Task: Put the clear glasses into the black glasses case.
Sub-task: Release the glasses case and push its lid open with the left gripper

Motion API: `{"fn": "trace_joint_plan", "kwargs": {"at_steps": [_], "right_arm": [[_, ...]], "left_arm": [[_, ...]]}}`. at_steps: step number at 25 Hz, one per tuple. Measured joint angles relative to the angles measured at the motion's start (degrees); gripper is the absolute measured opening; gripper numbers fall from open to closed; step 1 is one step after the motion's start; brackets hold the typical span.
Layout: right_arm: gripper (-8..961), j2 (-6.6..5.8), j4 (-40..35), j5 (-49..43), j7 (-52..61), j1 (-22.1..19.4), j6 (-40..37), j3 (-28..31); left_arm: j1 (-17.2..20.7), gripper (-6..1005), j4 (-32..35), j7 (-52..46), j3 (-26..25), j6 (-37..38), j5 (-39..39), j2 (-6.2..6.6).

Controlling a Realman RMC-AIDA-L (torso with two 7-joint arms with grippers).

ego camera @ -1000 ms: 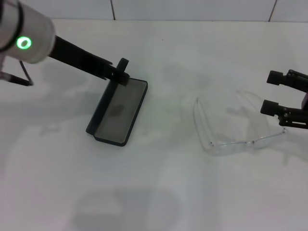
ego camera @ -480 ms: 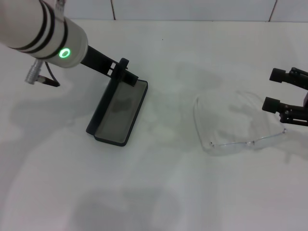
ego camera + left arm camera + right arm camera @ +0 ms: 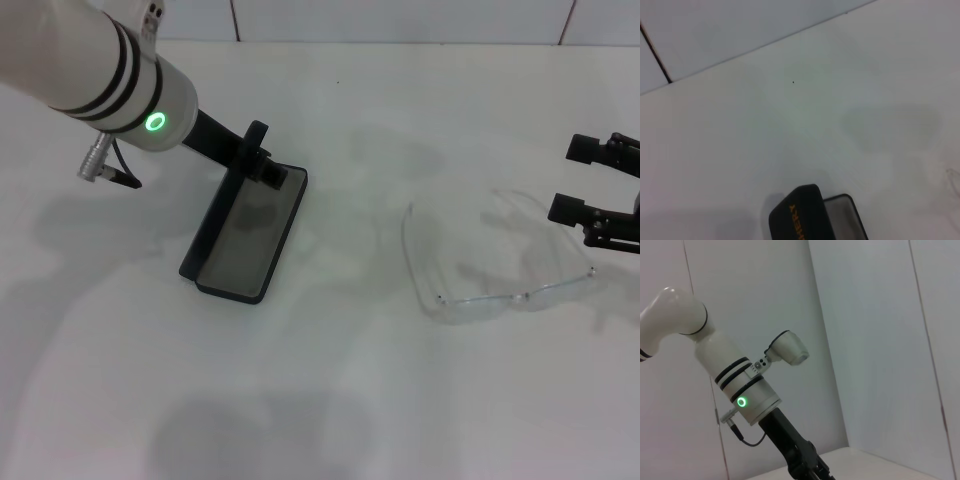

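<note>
The left gripper (image 3: 262, 160) is at the open black glasses case's (image 3: 245, 235) lid; only the wrist view shows its orange lettering. The right gripper (image 3: 585, 180) gapes beside the clear glasses (image 3: 495, 260).

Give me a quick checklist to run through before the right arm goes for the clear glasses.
1. Black glasses case open, grey lining showing: ok.
2. Left gripper at the raised lid's far end: ok; whether it grips the lid: cannot tell.
3. Clear glasses lying on the table, apart from the case: ok.
4. Right gripper open beside the glasses: ok.
5. Glasses already held: not ok.
</note>
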Motion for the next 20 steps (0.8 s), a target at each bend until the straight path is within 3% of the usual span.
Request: {"fn": "trace_joint_plan", "kwargs": {"at_steps": [8,17,20], "right_arm": [[855,-0.09,0.0,0.1,-0.6,0.5,0.7,0.0],[855,-0.29,0.1,0.1,-0.6,1.0,0.9,0.1],[855,-0.28,0.5,0.1,-0.6,1.0,0.9,0.7]], "left_arm": [[-0.5,690,-5.6,0.4,0.0,-2.5,0.4,0.04],[-0.4,662,-6.2,4.3,0.0,-1.3,0.4,0.04],[-0.4,551,-6.0,4.3,0.2,-0.7,1.7,0.03]]}}
